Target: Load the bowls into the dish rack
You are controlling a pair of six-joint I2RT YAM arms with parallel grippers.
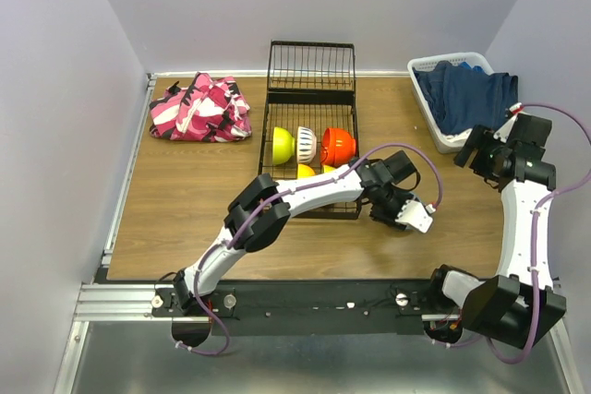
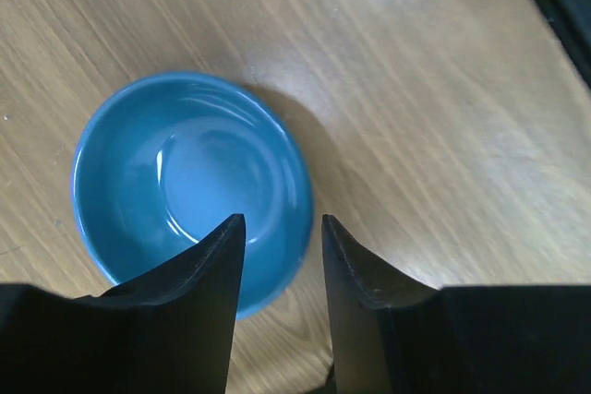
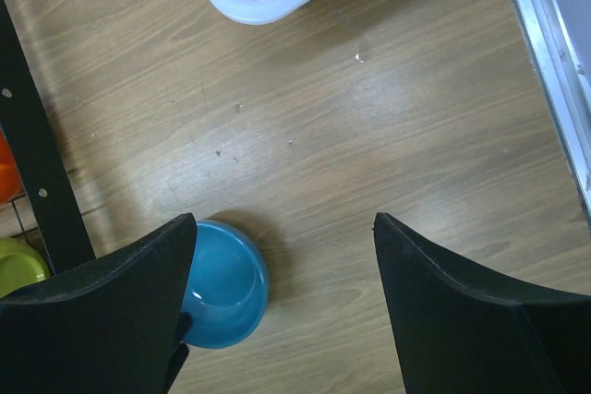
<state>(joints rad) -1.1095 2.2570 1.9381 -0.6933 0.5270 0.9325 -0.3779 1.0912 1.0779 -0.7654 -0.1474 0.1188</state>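
Note:
A blue bowl (image 2: 189, 186) sits upright on the wooden table just right of the black wire dish rack (image 1: 312, 126). My left gripper (image 2: 282, 220) is closing. One finger is over the bowl's inside and the other is outside its near rim, above the table. In the top view the left gripper (image 1: 388, 209) hides the bowl. The bowl also shows in the right wrist view (image 3: 226, 283). My right gripper (image 3: 284, 219) is open and empty, held high to its right. The rack holds a lime green bowl (image 1: 283, 143), a cream-white bowl (image 1: 307, 143) and a red-orange bowl (image 1: 339, 145), with an orange bowl and a lime green bowl in front.
A white laundry basket (image 1: 434, 122) with blue cloth stands at the back right, close to my right gripper (image 1: 469, 149). A pink camouflage cloth (image 1: 203, 108) lies at the back left. The rack's side bar (image 3: 37, 173) is left of the blue bowl.

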